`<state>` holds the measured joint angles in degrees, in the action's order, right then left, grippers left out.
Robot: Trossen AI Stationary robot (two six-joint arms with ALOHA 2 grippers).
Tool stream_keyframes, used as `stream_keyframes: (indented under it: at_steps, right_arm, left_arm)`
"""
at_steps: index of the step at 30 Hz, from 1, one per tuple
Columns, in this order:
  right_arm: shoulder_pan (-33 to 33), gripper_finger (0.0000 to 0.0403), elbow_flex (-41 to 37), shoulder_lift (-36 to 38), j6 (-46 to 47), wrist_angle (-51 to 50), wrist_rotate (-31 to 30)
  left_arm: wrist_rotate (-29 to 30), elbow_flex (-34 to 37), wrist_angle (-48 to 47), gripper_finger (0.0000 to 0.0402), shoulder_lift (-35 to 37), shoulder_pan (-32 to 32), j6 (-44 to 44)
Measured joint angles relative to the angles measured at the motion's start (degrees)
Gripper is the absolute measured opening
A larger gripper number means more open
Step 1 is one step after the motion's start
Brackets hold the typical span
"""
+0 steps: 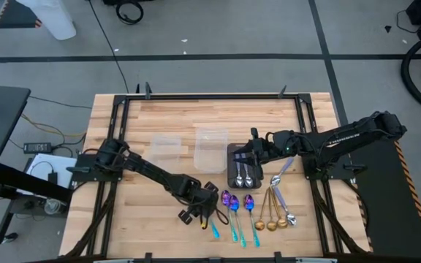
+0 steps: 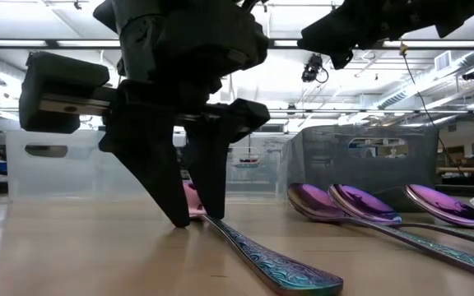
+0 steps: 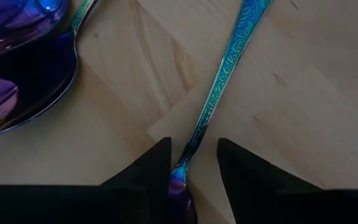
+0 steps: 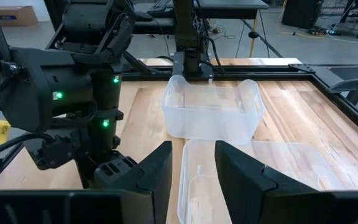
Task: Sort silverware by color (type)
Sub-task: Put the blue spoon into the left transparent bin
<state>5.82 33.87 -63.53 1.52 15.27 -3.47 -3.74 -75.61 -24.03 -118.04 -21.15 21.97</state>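
An iridescent spoon [image 3: 225,68] with a teal handle lies flat on the wooden table [image 1: 145,190]. My left gripper [image 3: 194,168] stands over it, open and pointing down, one finger on each side of the neck where handle meets bowl; the bowl [image 2: 192,199] shows between the fingers. Three more iridescent spoons [image 1: 236,204] lie just to the right, then gold spoons [image 1: 267,212] and silver ones [image 1: 285,197]. Two silver spoons [image 1: 244,177] lie in the dark tray [image 1: 234,155]. My right gripper [image 1: 247,152] hovers open above the tray. My left gripper comes from above, pointing steeply down, its fingers across the spoon's neck [image 3: 188,152]. One finger [image 3: 160,165] stands right against the neck; whether it touches I cannot tell. The other finger [image 3: 235,162] stands apart from it. The spoon lies flat on the table.
Two clear plastic tubs [image 1: 165,150] [image 1: 210,148] stand side by side behind the left arm, left of the tray. A black frame [image 1: 210,96] runs around the table. Bare wood lies at the far side and near left.
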Motion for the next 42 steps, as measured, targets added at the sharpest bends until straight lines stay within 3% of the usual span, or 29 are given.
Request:
stream_keyframes:
  at_steps: [6,17,28,33,42]
  right_arm:
    - [0.0,0.0132,0.0,0.0,-0.51,0.02,0.01]
    - [0.0,0.0132,0.0,0.0,1.24,0.04,0.0]
    - [0.0,0.0132,0.0,0.0,5.9,-0.96,-0.09]
    - [0.0,0.0132,0.0,0.0,6.34,-2.53,-2.8]
    - [0.0,0.0132,0.0,0.0,7.34,-2.62,-3.01]
  left_arm:
    - [2.24,0.02,-0.17,0.0132,-0.04,-0.65,-0.29]
    - [2.4,-0.02,-1.7,0.0015,-0.04,-0.66,0.0]
    - [3.2,0.58,-10.03,0.0017,4.13,-0.5,-5.73]
    - [2.98,0.35,-13.26,0.0017,7.42,-0.5,-8.76]
    - [2.55,0.24,-15.26,0.0017,10.7,-0.63,-17.14]
